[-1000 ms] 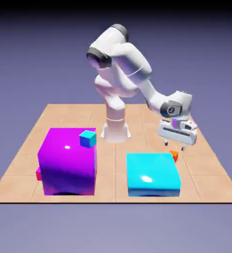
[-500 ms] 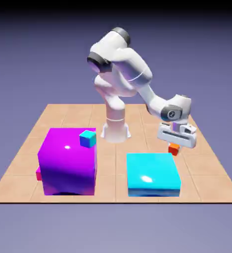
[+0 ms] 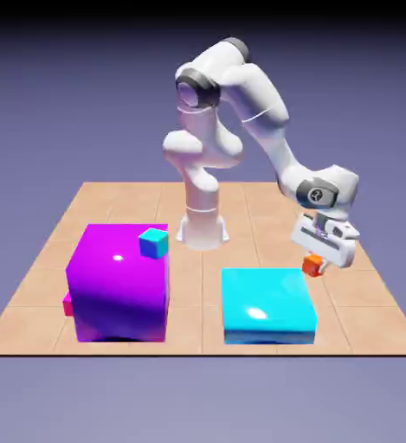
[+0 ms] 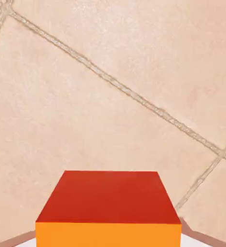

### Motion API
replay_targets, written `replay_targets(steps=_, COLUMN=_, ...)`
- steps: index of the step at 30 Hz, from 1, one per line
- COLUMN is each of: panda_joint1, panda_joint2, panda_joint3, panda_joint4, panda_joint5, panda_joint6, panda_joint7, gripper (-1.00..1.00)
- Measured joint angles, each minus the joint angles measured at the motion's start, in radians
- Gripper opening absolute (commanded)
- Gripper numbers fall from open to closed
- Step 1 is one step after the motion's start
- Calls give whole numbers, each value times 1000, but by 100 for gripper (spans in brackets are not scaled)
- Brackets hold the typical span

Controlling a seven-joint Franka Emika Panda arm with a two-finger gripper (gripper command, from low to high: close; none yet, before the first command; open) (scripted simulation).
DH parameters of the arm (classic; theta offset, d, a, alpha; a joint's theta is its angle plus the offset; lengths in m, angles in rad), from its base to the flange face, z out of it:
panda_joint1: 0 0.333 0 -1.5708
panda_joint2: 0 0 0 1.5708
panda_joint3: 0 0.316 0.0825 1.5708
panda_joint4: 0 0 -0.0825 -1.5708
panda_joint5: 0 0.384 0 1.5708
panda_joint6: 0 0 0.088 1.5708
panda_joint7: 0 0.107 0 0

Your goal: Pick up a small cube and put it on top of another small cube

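Clamping glossy orange-red cube; gripper.

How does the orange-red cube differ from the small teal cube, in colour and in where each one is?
The orange-red cube is held in the shut hand, above the table; the small teal cube rests on the big purple block, untouched. One is orange-red, the other teal. Both are similarly small.

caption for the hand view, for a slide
Pincer shut on the orange-red cube, above the tiled table.
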Motion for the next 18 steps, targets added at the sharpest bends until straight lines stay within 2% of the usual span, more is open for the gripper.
replay_targets(steps=3, panda_joint1=94, panda_joint2=-52, panda_joint3=-101, panda_joint4=66, panda_joint5=62, panda_joint6=-27, panda_joint7=109, gripper=-100)
replay_targets(steps=18, panda_joint1=33, panda_joint2=-159, panda_joint3=-644, panda_joint4=234, panda_joint5=423, panda_joint6=-77, panda_joint7=411, gripper=-100)
